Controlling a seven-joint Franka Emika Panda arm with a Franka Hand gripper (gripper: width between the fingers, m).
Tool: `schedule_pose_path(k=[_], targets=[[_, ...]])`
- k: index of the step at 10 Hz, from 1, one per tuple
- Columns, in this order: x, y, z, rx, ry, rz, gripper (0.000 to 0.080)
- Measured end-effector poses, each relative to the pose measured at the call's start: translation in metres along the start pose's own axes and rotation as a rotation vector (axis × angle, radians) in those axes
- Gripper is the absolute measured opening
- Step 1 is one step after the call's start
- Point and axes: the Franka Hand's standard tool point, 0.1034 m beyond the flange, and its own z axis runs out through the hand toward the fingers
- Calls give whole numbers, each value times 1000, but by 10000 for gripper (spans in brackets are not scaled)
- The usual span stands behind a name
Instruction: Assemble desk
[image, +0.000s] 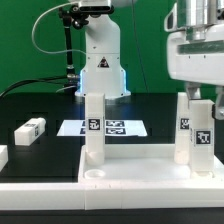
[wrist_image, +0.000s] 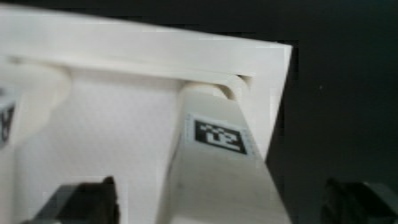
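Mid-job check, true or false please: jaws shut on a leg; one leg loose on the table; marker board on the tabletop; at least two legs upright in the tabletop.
1. The jaws are shut on a leg. False: in the wrist view they stand open, clear on both sides of the leg between them.
2. A loose leg lies on the table, at the exterior view's left. True.
3. The marker board sits on the tabletop. False: it lies on the table behind the tabletop.
4. At least two legs stand upright in the tabletop. True: the left leg and the right leg.
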Motion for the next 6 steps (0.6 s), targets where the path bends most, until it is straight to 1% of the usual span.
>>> schedule_pose_path(k=[1,2,5,6], targets=[[-1,0,2,6,3,-143,622],[0,1,2,5,5,-170,642],[1,1,2,3,8,-370,648],[3,1,3,-2,15,-514,649]])
